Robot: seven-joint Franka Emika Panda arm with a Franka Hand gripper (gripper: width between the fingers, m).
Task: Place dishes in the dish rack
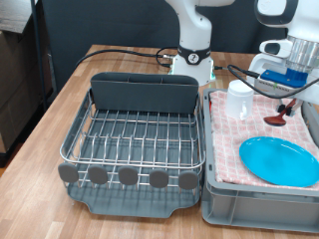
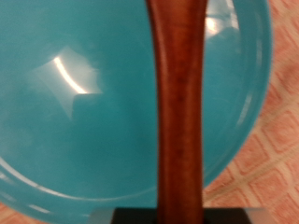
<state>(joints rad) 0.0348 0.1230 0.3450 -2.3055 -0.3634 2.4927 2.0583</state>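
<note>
My gripper [image 1: 302,88] is at the exterior view's right, above the grey crate. It is shut on the handle of the brown wooden spoon [image 1: 279,117], whose bowl hangs just over the pink checked cloth. In the wrist view the spoon handle [image 2: 177,103] runs down the picture, close up, with the light-blue plate [image 2: 75,103] under it. The plate [image 1: 279,159] lies flat on the cloth in the crate. The white cup [image 1: 239,98] stands at the crate's far left corner. The wire dish rack [image 1: 135,139] with its dark caddy [image 1: 145,92] holds no dishes.
The grey crate [image 1: 259,204] with the pink checked cloth [image 1: 254,127] stands right beside the rack. The robot base [image 1: 192,55] and black cables are behind them. Wooden table top [image 1: 60,110] shows at the exterior view's left.
</note>
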